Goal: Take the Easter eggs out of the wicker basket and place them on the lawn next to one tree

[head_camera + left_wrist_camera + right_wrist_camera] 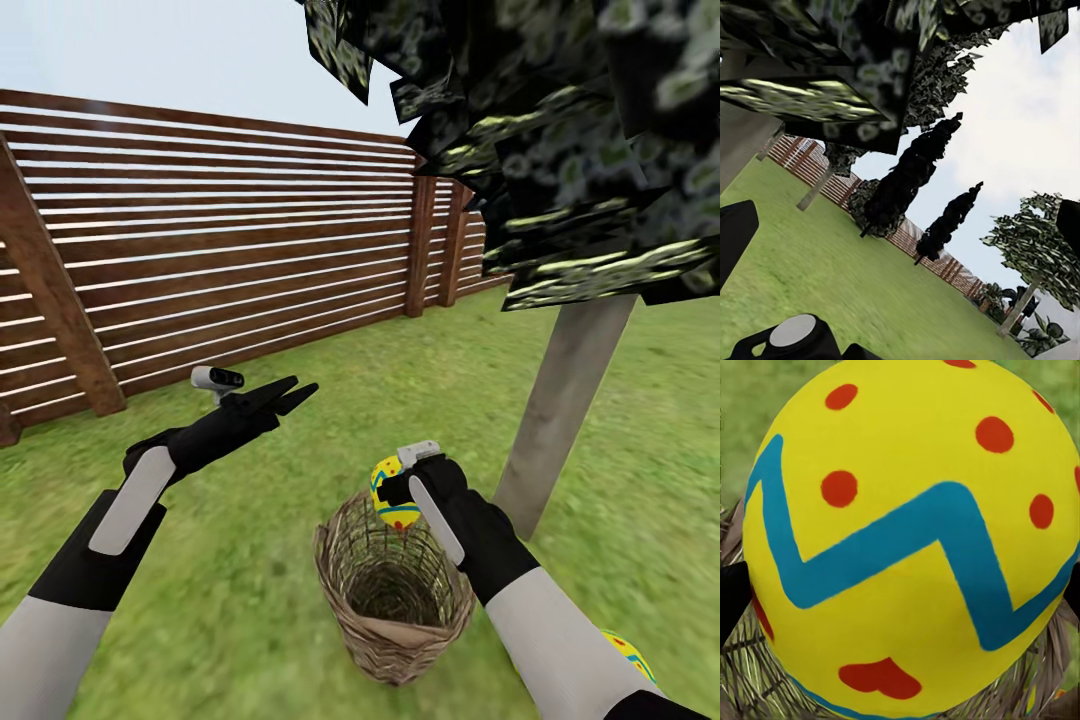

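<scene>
Egg (393,497), yellow with a blue zigzag and red dots, sits clamped in the right gripper (400,490) at lower centre of the head view, just above the far rim of the basket (395,600), probably mid-lift so it can go to the grass. Basket stands on the lawn (250,560) at bottom centre; the woven inside that shows looks empty, though the arm hides part of it. A second egg (630,652) peeks out at the lower right edge behind the right forearm, on the grass near the tree trunk (560,410), so likely one already set down there; third egg I cannot place. Trunk rises right of centre just beside the basket, dark leaves (560,130) fill the upper right, slat fence (200,250) runs across the left. Left gripper (285,395) at centre left is raised, fingers apart, carrying nothing, seemingly parked out of the way. Left wrist view: tilted look over grass toward the fence (810,161), two black cypress-like trees (907,180) mid-frame, leafy canopy (832,67) across the top, dark finger (733,232) at the left edge with nothing between the jaws. Right wrist view: egg (907,540) up close across nearly the whole frame, black fingertips (729,600) at the left and right edges pinching it, wicker weave (750,675) along the bottom, grass (765,397) in the upper left.
</scene>
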Available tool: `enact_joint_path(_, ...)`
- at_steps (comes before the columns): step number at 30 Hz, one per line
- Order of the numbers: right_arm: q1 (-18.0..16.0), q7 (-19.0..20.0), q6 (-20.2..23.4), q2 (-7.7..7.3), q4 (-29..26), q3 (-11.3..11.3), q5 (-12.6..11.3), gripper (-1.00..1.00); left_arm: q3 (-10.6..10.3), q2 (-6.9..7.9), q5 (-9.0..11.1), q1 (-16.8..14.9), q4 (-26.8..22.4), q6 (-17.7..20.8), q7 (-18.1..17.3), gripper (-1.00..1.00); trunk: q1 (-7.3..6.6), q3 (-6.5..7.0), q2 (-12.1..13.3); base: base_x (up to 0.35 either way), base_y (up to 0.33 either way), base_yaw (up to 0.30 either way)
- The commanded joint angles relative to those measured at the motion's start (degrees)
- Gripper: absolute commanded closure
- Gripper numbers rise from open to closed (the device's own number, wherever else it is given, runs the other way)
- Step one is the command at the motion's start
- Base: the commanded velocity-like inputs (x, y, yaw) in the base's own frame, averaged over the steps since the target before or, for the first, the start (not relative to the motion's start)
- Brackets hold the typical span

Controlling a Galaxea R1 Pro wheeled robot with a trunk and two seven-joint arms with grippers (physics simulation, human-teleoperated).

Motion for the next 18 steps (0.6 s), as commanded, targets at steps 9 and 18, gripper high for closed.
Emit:
enact_joint_path(9, 0.0, -0.7, 0.1, -2.87, -0.1, -0.2, -0.3, 1.00, 0.0, 0.13, 0.4, 0.0, 0.0, 0.3, 0.0, -1.00, -1.77, 1.39, 3.2, 0.000, 0.000, 0.000)
enact_joint_path(18, 0.0, -0.7, 0.1, -3.44, -0.2, 0.0, -0.3, 1.00, 0.1, 0.22, 0.6, 0.0, 0.0, -0.1, -0.5, -1.00, -1.77, 1.39, 3.2, -0.062, -0.119, 0.000)
